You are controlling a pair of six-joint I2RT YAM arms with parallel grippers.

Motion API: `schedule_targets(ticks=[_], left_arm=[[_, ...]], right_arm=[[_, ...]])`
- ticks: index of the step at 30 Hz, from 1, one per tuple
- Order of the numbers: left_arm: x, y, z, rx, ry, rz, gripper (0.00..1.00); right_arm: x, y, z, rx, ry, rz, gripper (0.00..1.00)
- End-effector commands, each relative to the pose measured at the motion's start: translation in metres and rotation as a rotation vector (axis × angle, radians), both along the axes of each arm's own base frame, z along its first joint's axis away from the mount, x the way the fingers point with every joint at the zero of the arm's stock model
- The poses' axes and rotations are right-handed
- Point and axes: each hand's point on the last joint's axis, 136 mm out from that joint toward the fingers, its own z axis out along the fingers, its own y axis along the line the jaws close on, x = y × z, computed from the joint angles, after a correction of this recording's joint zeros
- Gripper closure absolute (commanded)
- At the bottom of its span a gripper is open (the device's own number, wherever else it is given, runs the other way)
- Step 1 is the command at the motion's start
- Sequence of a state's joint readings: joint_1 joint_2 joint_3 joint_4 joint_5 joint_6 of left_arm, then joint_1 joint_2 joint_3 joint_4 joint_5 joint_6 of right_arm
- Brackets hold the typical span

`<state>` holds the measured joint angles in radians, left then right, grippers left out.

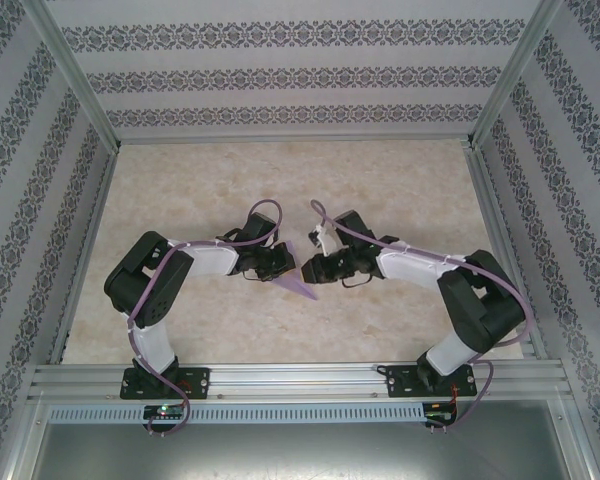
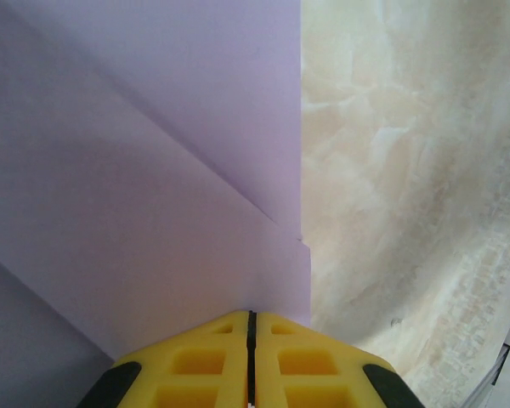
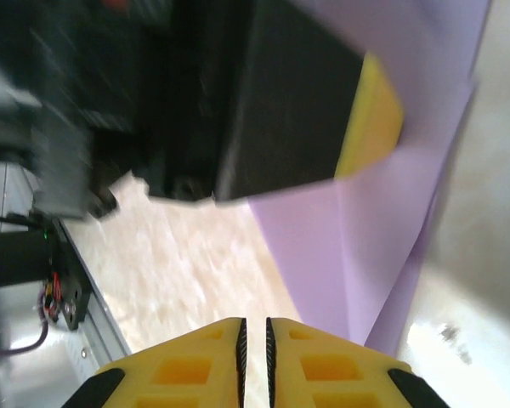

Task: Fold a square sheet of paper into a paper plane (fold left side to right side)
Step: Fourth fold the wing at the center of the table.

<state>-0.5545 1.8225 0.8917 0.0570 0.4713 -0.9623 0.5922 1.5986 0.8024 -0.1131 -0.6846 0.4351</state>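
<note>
**A:** How far along is the fold?
**B:** Late, it seems. The paper plane (image 1: 299,283) is already a creased, pointed dart between the arms.
**A:** And the grippers?
**B:** The left gripper (image 2: 251,316) presses down on it, while the right gripper (image 3: 255,323) stands slightly parted and empty. Some finishing probably remains.

The paper plane (image 1: 300,283) sits between left gripper (image 1: 286,268) (touching it) and right gripper (image 1: 312,270).
</note>
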Motion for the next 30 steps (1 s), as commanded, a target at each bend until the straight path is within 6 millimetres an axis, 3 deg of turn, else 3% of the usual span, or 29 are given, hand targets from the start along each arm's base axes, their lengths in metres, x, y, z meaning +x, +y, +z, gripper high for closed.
schedule_targets(ticks=[1,9,20,30], left_arm=[[-0.017,0.020,-0.023,0.080,0.081,0.020,0.90],[-0.018,0.020,-0.024,0.083,0.084,0.018,0.90],[-0.017,0.019,-0.021,0.085,0.078,0.012,0.90],[-0.016,0.019,-0.020,0.088,0.078,0.009,0.90]], right_arm=[[-0.014,0.006,-0.015,0.011,0.080,0.021,0.85],[-0.008,0.010,-0.028,-0.027,0.087,0.027,0.85],[-0.015,-0.001,-0.051,-0.109,0.117,0.037,0.85],[-0.020,-0.006,-0.058,-0.140,0.126,0.044,0.85]])
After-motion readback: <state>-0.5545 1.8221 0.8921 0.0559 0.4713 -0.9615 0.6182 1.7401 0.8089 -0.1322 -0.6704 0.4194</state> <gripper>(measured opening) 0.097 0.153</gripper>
